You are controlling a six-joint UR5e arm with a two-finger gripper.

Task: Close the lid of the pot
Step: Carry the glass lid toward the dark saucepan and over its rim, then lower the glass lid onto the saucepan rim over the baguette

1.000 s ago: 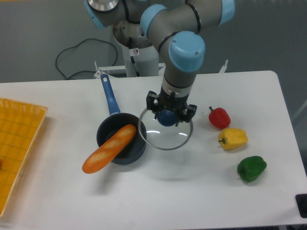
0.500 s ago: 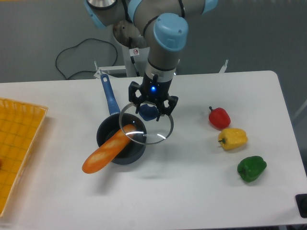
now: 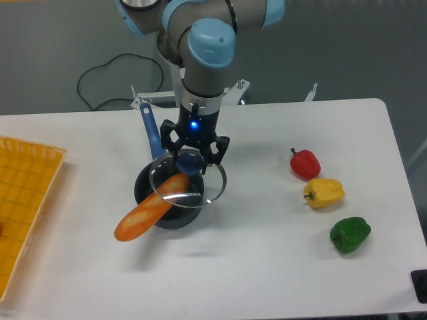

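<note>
White counter [image 3: 280,267] carried the pot [image 3: 168,193]; the tool [image 3: 191,159], gripping the lid [image 3: 187,185] by its knob, had moved left over it; closing seemed near.

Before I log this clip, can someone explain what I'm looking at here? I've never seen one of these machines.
This is a single view from a fixed camera looking down at a white table. The grey and light blue jointed machine is a robot arm; at its lower end is a two-finger gripper, whose jaws are shut on the dark blue knob of a round glass lid. The lid hangs partly over a small dark pot with a long blue handle, offset to the pot's right. A long orange bread loaf lies in the pot and sticks out over its rim, under the lid's edge, so it may keep the lid from seating. To the right lie a red pepper, a yellow pepper and a green pepper. A yellow basket sits at the left edge.
</note>
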